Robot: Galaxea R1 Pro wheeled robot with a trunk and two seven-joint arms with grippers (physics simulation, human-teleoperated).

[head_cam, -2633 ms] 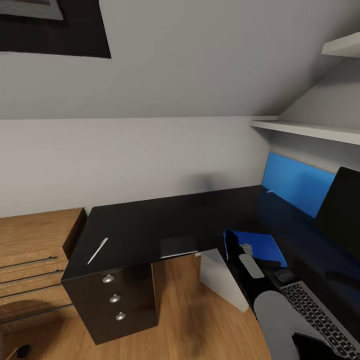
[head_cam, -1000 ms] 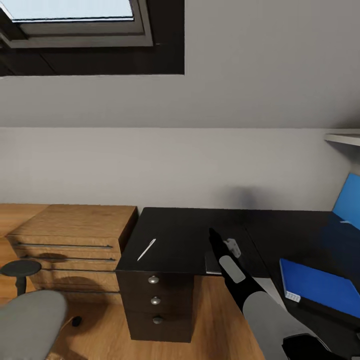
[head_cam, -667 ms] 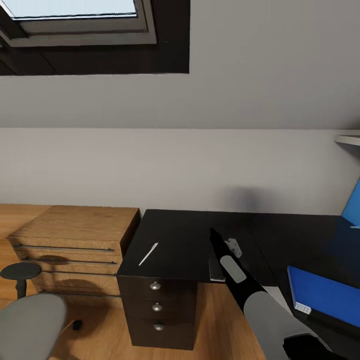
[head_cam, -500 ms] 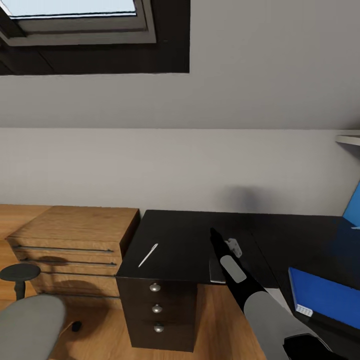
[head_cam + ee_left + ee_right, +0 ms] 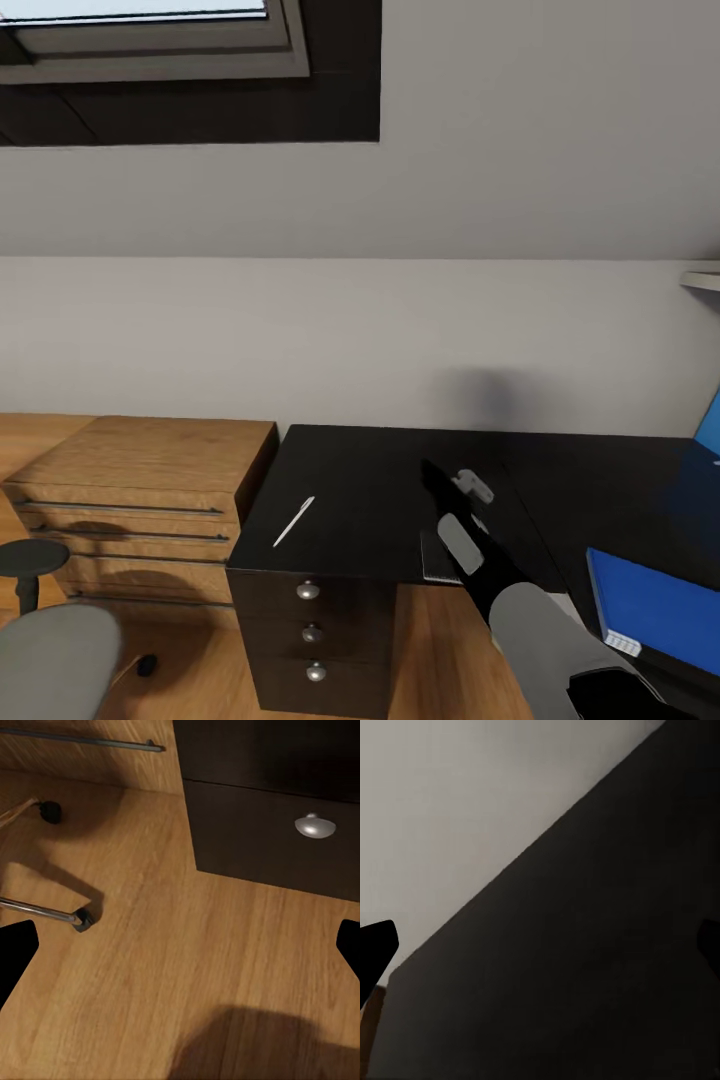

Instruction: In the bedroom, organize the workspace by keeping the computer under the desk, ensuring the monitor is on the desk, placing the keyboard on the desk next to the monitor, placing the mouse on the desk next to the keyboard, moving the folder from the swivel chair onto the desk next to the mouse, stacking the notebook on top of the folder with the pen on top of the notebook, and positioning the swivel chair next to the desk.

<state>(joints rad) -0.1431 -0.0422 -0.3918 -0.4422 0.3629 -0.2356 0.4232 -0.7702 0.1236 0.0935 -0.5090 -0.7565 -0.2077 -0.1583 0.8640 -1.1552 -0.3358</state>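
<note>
A white pen (image 5: 293, 521) lies on the black desk (image 5: 360, 470) near its left end. The blue folder (image 5: 648, 612) rests on the desk at the lower right. A thin dark notebook (image 5: 434, 558) sits at the desk's front edge, partly behind my right arm. My right gripper (image 5: 432, 476) hovers over the desk top, open and empty; its wrist view has the dark fingertips (image 5: 376, 945) far apart above the desk (image 5: 585, 967). My left gripper (image 5: 180, 937) is open above the wooden floor. The swivel chair's grey seat (image 5: 48, 660) is at the lower left.
A wooden dresser (image 5: 140, 480) stands left of the desk, with a narrow gap between them. The desk's drawer unit (image 5: 310, 630) has round knobs (image 5: 315, 826). Two chair legs with casters stand on the floor (image 5: 187, 967). A blue panel (image 5: 711, 425) is at the right edge.
The camera has swung left since the earliest frame: monitor and keyboard left the picture, dresser and chair came in. In the last half second the view shifted only slightly.
</note>
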